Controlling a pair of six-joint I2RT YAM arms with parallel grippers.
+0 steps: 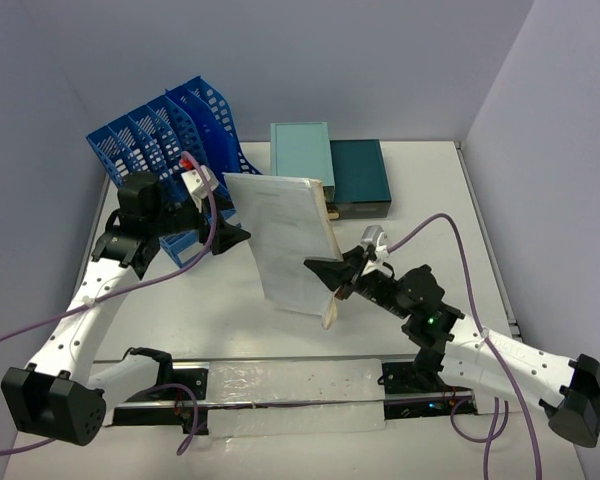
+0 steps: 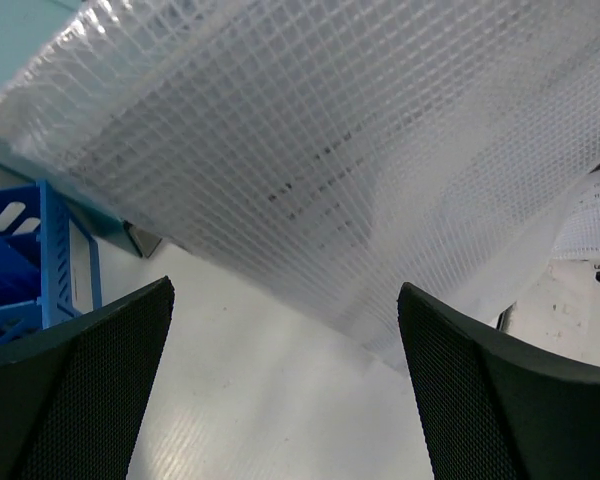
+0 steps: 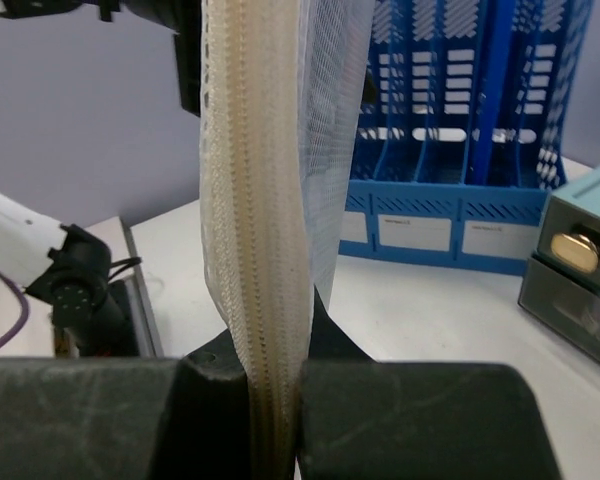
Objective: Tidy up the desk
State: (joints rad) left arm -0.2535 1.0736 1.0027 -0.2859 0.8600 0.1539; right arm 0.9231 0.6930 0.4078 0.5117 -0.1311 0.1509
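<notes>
A clear mesh zip pouch [image 1: 285, 240] with papers inside is held up on edge over the white desk [image 1: 230, 325]. My right gripper [image 1: 332, 280] is shut on its cream zipper edge [image 3: 260, 200], which runs up from between the pads of that gripper [image 3: 275, 420]. My left gripper [image 1: 230, 238] is open at the pouch's left side. In the left wrist view the pouch [image 2: 360, 150] hangs just beyond the open gripper [image 2: 285, 330], with nothing between its fingers [image 2: 110, 370] and bare desk [image 2: 260, 410] below.
A blue slotted file rack [image 1: 170, 140] stands at the back left, also in the right wrist view [image 3: 460, 130]. A light teal drawer box [image 1: 302, 155] and a dark teal one [image 1: 358, 175] sit behind the pouch. A clear panel [image 1: 290, 390] lies at the near edge.
</notes>
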